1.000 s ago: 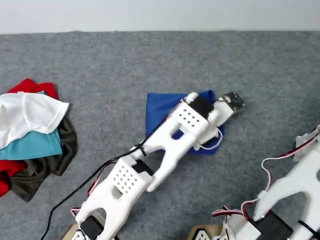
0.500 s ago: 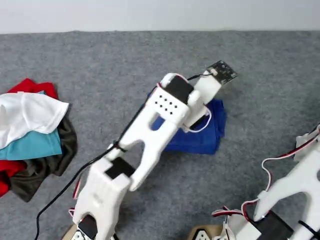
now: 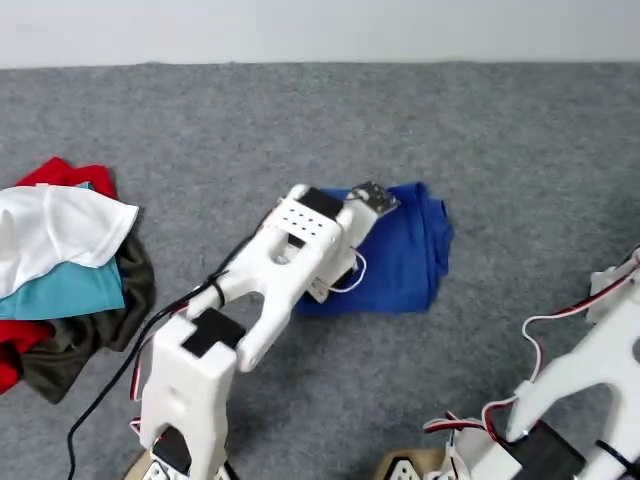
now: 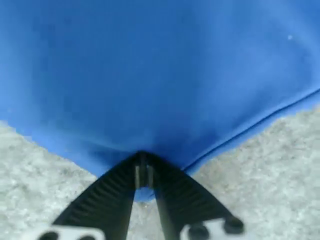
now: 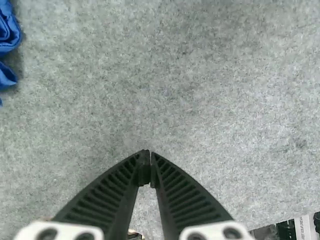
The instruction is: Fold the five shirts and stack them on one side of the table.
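Note:
A blue shirt (image 3: 400,260) lies folded near the middle of the grey table. In the left wrist view my left gripper (image 4: 142,172) is shut on the blue shirt (image 4: 160,75) at its edge, with cloth creases running toward the tips. In the high view the left arm (image 3: 290,250) lies over the shirt's left part. My right gripper (image 5: 145,170) is shut over bare carpet, with nothing in it. A corner of the blue shirt (image 5: 7,35) sits off to one side of it.
At the table's left edge a heap holds a white shirt (image 3: 55,230), a teal shirt (image 3: 65,290), a red shirt (image 3: 60,175) and a dark olive shirt (image 3: 110,330). The right arm (image 3: 590,370) stands at the front right. A wall borders the far edge.
The left arm rose from the blue shirt's right end, swung toward the back, then came down over its left edge. The right arm stayed still.

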Robot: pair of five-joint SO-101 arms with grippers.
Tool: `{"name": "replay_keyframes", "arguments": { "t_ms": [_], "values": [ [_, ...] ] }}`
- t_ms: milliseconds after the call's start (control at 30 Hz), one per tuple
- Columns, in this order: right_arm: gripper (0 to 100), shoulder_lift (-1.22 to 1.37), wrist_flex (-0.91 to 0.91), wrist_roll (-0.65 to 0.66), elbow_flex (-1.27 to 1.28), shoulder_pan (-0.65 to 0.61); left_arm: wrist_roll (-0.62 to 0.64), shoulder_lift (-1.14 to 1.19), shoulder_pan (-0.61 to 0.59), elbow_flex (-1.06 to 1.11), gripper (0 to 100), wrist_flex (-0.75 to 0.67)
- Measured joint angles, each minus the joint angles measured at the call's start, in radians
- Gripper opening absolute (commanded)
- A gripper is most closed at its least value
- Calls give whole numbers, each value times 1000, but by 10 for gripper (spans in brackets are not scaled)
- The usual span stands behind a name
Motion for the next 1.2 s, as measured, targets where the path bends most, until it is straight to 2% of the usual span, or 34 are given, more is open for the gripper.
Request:
{"name": "replay_keyframes", "arguments": {
  "t_ms": [200,333,467,667,900,1200],
  "values": [
    [11,0,0,-3,0,-17,3,-26,-5,-120,14,89],
    [11,0,0,-8,0,-118,0,-110,-17,-245,14,176],
    [12,0,0,-74,0,-252,0,-201,-81,-285,14,230],
    [16,0,-46,-172,0,-494,0,-423,-245,-132,14,236],
    [121,83,-229,-290,-2,-752,-21,-681,-450,66,14,238],
    [123,445,-264,-345,-264,-873,-46,-879,-703,235,14,241]
  ]
}}
